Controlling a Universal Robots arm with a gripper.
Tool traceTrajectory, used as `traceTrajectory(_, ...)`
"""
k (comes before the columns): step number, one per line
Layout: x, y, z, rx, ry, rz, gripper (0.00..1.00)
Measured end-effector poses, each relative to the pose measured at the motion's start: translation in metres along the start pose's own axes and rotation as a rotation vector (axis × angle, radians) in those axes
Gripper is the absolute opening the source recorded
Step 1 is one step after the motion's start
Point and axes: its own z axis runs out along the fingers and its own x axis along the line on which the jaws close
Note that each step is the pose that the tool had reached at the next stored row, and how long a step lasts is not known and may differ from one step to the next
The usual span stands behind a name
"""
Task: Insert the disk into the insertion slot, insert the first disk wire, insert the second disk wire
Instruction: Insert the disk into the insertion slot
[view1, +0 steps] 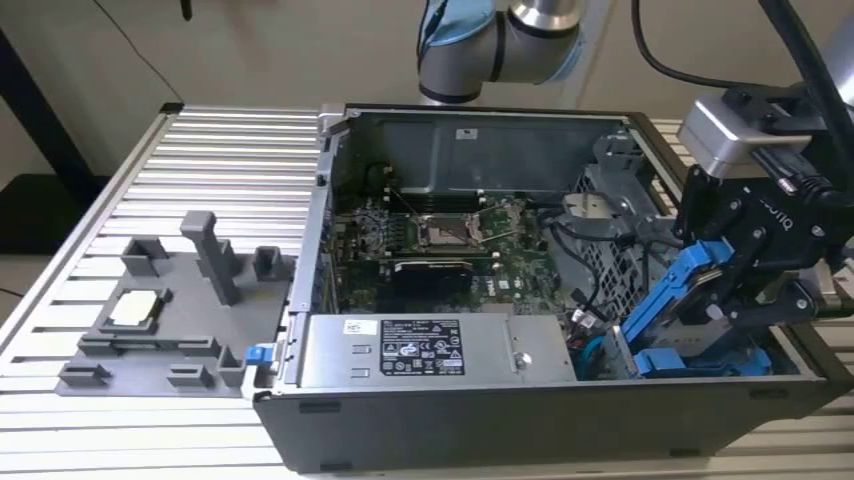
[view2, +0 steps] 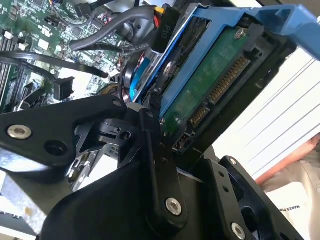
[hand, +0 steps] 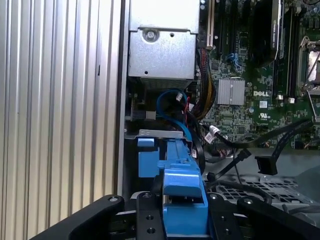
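My gripper (view1: 742, 292) is shut on the disk (view1: 678, 292), a drive in a bright blue carrier, and holds it tilted over the open case's corner at the exterior view's right. The disk's lower end dips toward the insertion slot (view1: 705, 362), beside the perforated grey drive cage (view1: 617, 250). The second wrist view shows the disk's green circuit-board underside (view2: 215, 85) and connector edge, with one black finger (view2: 154, 150) pressed against the carrier. The first wrist view shows the blue carrier (hand: 182, 187) between my fingers (hand: 149, 220). A loose black wire plug (hand: 265, 165) and a blue wire (hand: 172, 106) lie nearby.
The grey labelled power supply box (view1: 420, 350) fills the case's front, with the motherboard (view1: 441, 240) behind it. A grey fixture (view1: 174, 310) with a small chip stands on the ribbed table at the exterior view's left. Black cables (view2: 100, 37) cross the board near the cage.
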Motion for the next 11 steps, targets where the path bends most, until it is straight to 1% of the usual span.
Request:
traceTrajectory(4,-0.0001,-0.0002,0.0001,0.0006,-0.0001,0.0,0.34)
traceTrajectory(5,0.0,-0.0001,0.0001,0.0006,-0.0001,0.0,0.4)
traceTrajectory(6,0.0,0.0,0.0001,0.0007,-0.0002,0.0,0.4)
traceTrajectory(7,0.0,0.0,0.0001,0.0009,-0.0001,0.0,0.47)
traceTrajectory(11,0.0,0.0,0.0,0.0015,0.0,0.0,0.47)
